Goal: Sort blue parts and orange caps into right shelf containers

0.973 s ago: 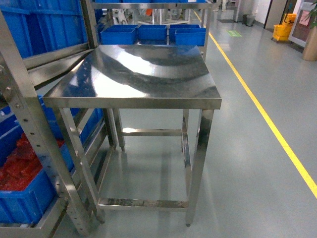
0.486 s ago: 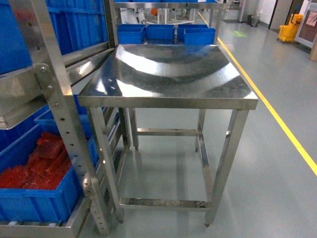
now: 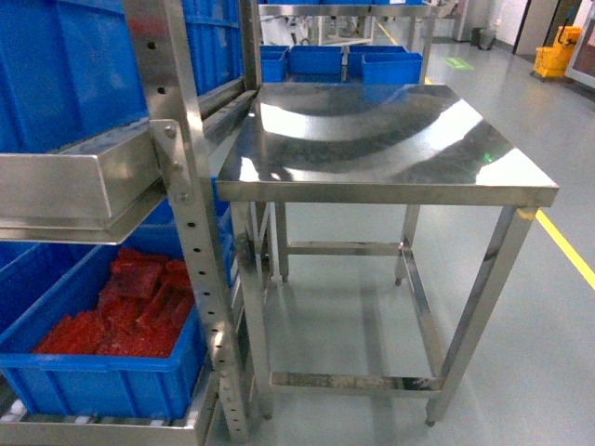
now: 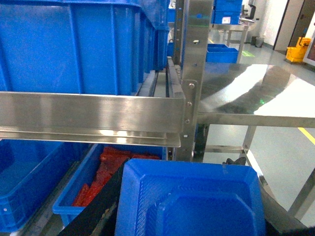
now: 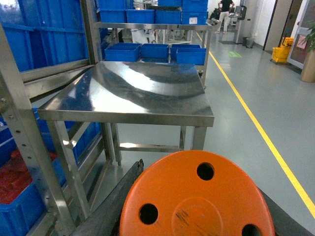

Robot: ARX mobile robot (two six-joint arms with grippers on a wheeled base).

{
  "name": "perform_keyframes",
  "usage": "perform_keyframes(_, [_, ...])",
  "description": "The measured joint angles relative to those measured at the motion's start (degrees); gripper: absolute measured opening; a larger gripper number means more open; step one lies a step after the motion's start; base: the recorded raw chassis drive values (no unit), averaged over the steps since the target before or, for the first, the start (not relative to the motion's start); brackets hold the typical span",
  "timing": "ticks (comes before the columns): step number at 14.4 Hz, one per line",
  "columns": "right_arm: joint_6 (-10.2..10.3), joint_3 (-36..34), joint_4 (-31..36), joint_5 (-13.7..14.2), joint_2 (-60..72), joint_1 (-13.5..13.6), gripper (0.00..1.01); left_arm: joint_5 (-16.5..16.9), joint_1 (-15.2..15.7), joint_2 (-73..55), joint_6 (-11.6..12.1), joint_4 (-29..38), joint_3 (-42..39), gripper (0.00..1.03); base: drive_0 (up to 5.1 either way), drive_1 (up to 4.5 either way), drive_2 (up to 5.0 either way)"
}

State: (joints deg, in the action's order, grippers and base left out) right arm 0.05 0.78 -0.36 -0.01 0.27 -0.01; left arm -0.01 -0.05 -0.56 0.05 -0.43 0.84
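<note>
Fingers hidden behind blue part (image 4: 189,201) and orange cap (image 5: 197,196); no legible writing.

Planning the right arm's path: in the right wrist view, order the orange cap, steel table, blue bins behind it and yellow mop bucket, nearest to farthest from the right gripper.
1. orange cap, between the jaws, bottom centre.
2. steel table, ahead, centre-left.
3. blue bins, past the table's far edge.
4. yellow mop bucket, far right, down the aisle.

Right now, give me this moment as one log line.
left: holds blue part | right: holds orange cap | ahead: steel table | shelf: on left
</note>
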Motion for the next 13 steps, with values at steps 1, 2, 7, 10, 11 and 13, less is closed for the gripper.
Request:
perform_keyframes(1, [0.0, 0.0, 0.0, 0.0, 0.0, 0.0, 0.44, 0.0, 0.0, 0.0, 0.0, 0.1, 0.0, 0.44, -5.0, 2.48, 2.5])
perform_keyframes(2, [0.0, 0.0, 0.1, 0.0, 0.0, 0.0, 0.44, 0.0, 0.0, 0.0, 0.0, 0.0, 0.0, 0.44, -5.0, 2.44, 2.4])
perform_keyframes(7, [0.0, 0.0, -0.1, 0.0, 0.0, 0.0, 0.44, -0.1, 0.0, 0.0, 0.0, 0.0, 0.0, 0.44, -5.0, 2.41, 2.4])
perform_keyframes(10, [0.0, 0.0, -0.1, 0.0, 0.0, 0.0, 0.44, 0.0, 0.0, 0.0, 0.0, 0.0, 0.0, 0.44, -5.0, 2.42, 2.4])
perform_keyframes(11, [0.0, 0.0, 0.2, 0.0, 0.0, 0.0, 0.44, 0.0, 0.0, 0.0, 0.0, 0.1, 0.0, 0.44, -5.0, 2.46, 2.5])
perform_keyframes(13, [0.0, 0.0, 0.0, 0.0, 0.0, 0.0, 0.44, 0.0, 0.0, 0.0, 0.0, 0.0, 0.0, 0.44, -5.0, 2.46, 2.5])
